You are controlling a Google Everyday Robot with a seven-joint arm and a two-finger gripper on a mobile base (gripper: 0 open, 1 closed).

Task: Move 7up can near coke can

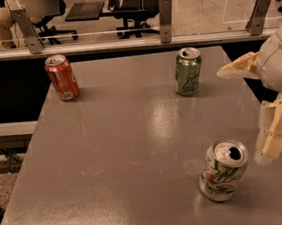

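Observation:
The 7up can (223, 169), silver-white with green lettering and an opened top, stands on the grey table (110, 153) at the near right. The coke can (62, 77), orange-red with a silver top, stands at the far left corner. My gripper (241, 116) comes in from the right edge, just right of and above the 7up can. Its cream fingers are spread wide: one (237, 66) points left, the other (276, 130) points down beside the can. It holds nothing and does not touch the can.
An all-green can (187, 72) stands at the far right of the table, just left of the upper finger's tip. A glass rail with metal posts (165, 11) runs behind the table's far edge. Office chairs stand beyond it.

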